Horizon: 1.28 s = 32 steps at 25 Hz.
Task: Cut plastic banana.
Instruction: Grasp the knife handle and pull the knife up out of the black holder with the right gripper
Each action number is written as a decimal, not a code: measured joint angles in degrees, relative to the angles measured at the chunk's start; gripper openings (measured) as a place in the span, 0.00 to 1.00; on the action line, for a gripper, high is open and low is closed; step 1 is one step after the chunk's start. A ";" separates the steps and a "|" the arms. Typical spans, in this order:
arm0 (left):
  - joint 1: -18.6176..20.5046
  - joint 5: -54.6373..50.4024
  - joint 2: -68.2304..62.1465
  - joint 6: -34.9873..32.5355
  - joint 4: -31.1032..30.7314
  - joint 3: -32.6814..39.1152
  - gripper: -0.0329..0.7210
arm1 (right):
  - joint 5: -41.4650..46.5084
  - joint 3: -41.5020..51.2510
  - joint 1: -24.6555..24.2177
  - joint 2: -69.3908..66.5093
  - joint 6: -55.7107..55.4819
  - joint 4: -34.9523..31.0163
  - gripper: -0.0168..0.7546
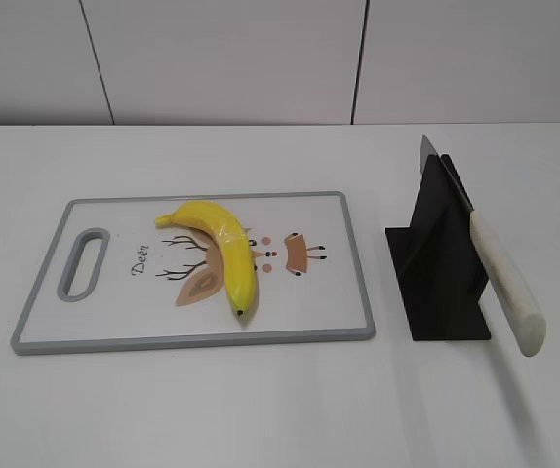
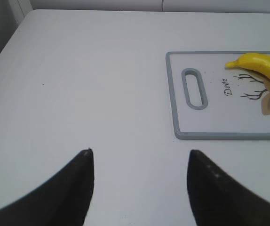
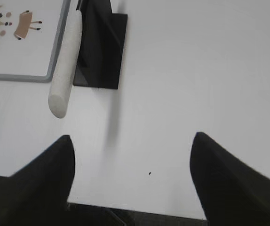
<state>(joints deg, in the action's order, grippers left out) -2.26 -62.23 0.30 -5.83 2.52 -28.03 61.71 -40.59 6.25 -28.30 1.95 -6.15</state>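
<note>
While both arms hang back over bare table, I note the banana (image 1: 223, 252) lying on the cutting board (image 1: 114, 336), across its printed deer, dark tip toward the near edge. The left gripper (image 2: 139, 188) has its fingers spread wide with nothing between them, positioned left of the board's handle slot. The right gripper (image 3: 132, 183) is likewise spread wide and holds nothing. The knife (image 1: 500, 278) rests tilted in its black stand (image 1: 436, 283), just right of the board, pale handle pointing toward me.
</note>
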 joint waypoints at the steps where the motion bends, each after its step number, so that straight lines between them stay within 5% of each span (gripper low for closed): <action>1: 0.00 0.00 0.00 0.00 0.00 0.00 0.83 | 0.55 -0.84 0.07 -2.44 -0.50 -0.22 0.78; 7: 0.00 0.00 0.00 0.00 0.00 0.00 0.83 | 1.78 -6.19 8.68 -12.90 -6.17 0.23 0.78; 17: 0.00 0.05 0.00 0.00 0.00 0.00 0.81 | 3.96 -12.75 27.56 -27.64 -18.05 11.37 0.78; 32: 0.00 0.05 0.00 0.00 0.00 0.00 0.81 | -2.80 -14.28 25.88 -49.60 -18.82 8.22 0.77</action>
<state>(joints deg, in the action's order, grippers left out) -2.26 -62.17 0.30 -5.83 2.52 -28.03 58.91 -54.86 32.13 -77.91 -16.87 2.07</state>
